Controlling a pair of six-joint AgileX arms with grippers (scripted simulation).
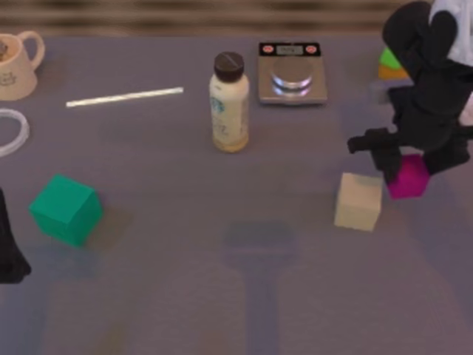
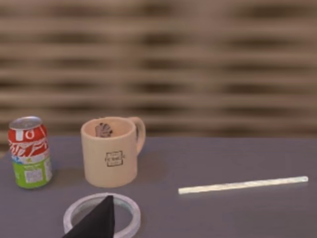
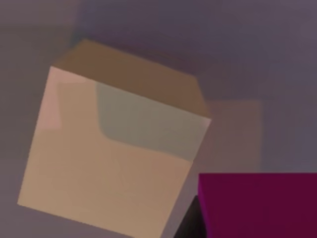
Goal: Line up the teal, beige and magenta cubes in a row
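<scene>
Your right gripper [image 1: 411, 171] clamps the magenta cube [image 1: 409, 177] just beside the beige cube [image 1: 359, 201], at its 2 o'clock; teal cube [image 1: 66, 208] far left.

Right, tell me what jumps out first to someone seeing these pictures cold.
The right arm's gripper stands out first, down over the magenta cube at the table's right, with the beige cube close beside it. Next is the teal cube, alone far off at the left near the parked left arm. A bottle stands upright at centre back.
</scene>
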